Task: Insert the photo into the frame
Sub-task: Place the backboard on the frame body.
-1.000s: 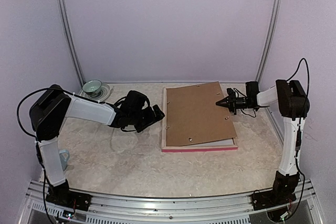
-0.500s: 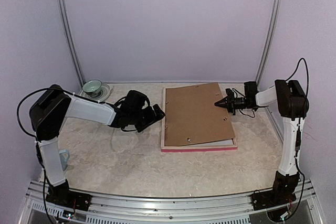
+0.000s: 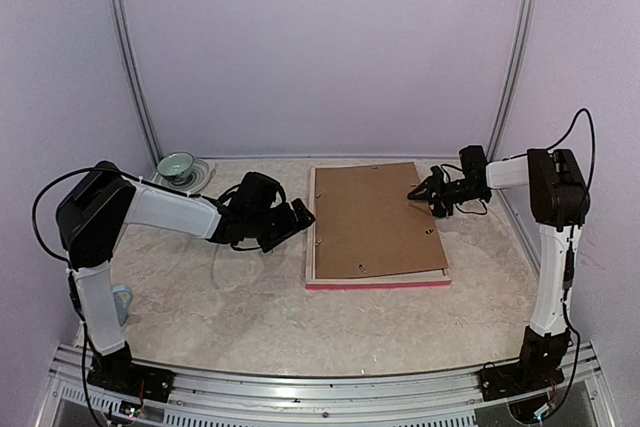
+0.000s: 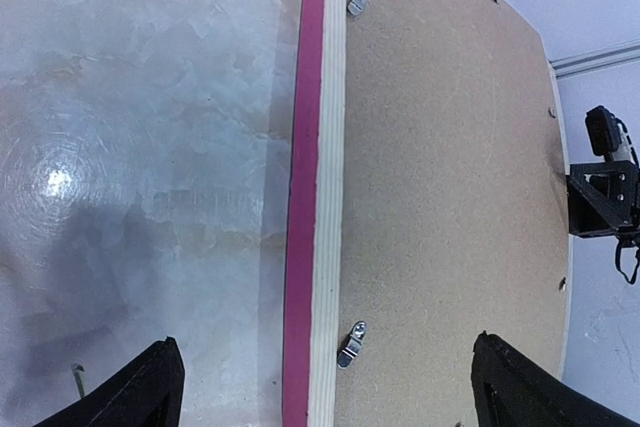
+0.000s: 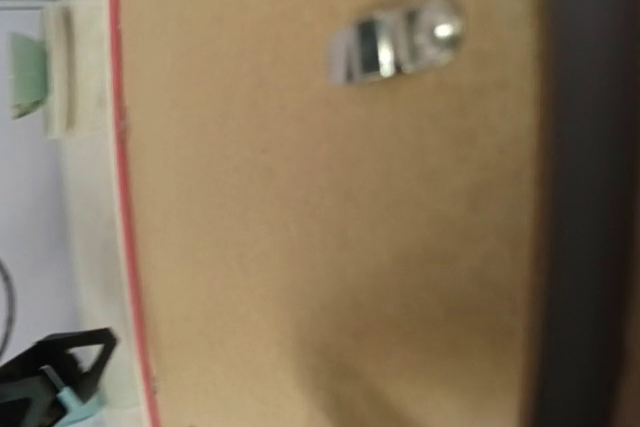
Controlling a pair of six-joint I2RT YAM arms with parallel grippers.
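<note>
The frame (image 3: 378, 284) lies flat on the marble-look table (image 3: 220, 287), a little right of the middle, its pale wood side up and the pink edge along the outside. A brown backing board (image 3: 375, 217) lies askew, its right side on top of the right rail, and covers the opening, so the photo is hidden from me. The right gripper (image 3: 420, 190) is above the board's far right part, its jaws parted and pinching nothing. The left gripper (image 3: 292, 219) hangs just beside the left rail, spread wide and empty. Small metal clips sit on the board beside that rail. A green bowl (image 3: 176, 163) stands at the far left corner.
</note>
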